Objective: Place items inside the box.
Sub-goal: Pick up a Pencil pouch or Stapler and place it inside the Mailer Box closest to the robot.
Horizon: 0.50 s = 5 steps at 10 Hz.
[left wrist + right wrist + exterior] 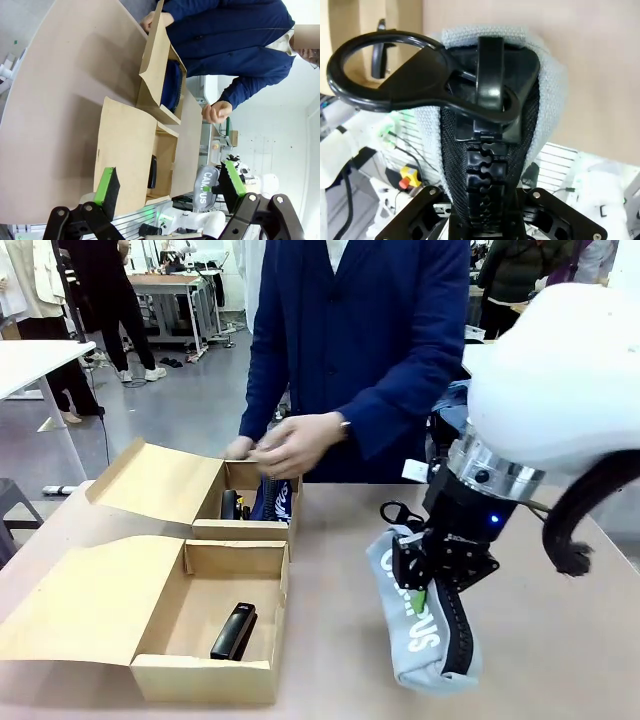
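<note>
1. The grey pencil case (428, 635) marked "CAMPUS" is squeezed tight in the right fingers (438, 580). They grip it on its upper part, along the black zip.
2. The case hangs tilted, to the right of the boxes. Its low end is down by the surface (335, 570). I cannot tell if it touches.
3. A black ring zip pull (375, 65) sticks out at the top end of the case.
4. The left fingers (109, 187) are spread wide apart and hold nothing.
5. The near box (205, 678) is open. The black stapler (234, 630) lies flat inside it.
6. The far box (245, 530) sits just behind it, open too. The navy blue pouch (272, 502) stands inside.
7. The person's hand (295, 445) is just over the far box.
</note>
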Available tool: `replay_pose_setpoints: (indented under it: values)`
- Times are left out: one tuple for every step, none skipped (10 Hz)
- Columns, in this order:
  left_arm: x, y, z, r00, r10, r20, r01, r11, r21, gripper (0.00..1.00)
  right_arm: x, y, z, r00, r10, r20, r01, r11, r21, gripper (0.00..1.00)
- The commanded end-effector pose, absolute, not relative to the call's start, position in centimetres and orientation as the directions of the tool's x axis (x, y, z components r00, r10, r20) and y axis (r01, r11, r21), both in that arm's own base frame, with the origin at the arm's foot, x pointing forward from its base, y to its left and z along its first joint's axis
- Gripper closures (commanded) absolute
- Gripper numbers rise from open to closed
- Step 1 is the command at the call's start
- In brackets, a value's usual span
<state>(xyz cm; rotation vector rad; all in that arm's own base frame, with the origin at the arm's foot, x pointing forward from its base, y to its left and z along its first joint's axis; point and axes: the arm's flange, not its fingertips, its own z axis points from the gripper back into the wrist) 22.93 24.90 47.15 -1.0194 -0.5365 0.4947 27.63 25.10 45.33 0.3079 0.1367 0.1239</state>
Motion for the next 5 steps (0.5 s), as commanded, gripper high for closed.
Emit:
replay_pose_setpoints:
  values:
    - [23.0,24.9,47.1,0.765,0.610,0.205,-0.107,0.434,-0.894,0.00,29.7,21.0,45.6,0.972,0.169,-0.163,-0.080,0.890,0.449,0.93]
    - [23.0,24.9,47.1,0.765,0.610,0.205,-0.107,0.434,-0.894,0.00,29.2,16.0,45.1,0.979,0.146,-0.140,-0.044,0.829,0.558,0.93]
    - [23.0,24.9,47.1,0.765,0.610,0.205,-0.107,0.434,-0.894,0.00,28.3,11.5,44.2,0.988,0.107,-0.108,-0.010,0.751,0.660,0.93]
    - [23.0,24.9,47.1,0.765,0.610,0.205,-0.107,0.434,-0.894,0.00,27.4,8.4,42.8,0.991,0.125,-0.054,-0.046,0.682,0.730,0.93]
    - [23.0,24.9,47.1,0.765,0.610,0.205,-0.107,0.434,-0.894,0.00,27.0,7.2,41.3,0.993,0.095,-0.064,-0.012,0.645,0.764,0.93]
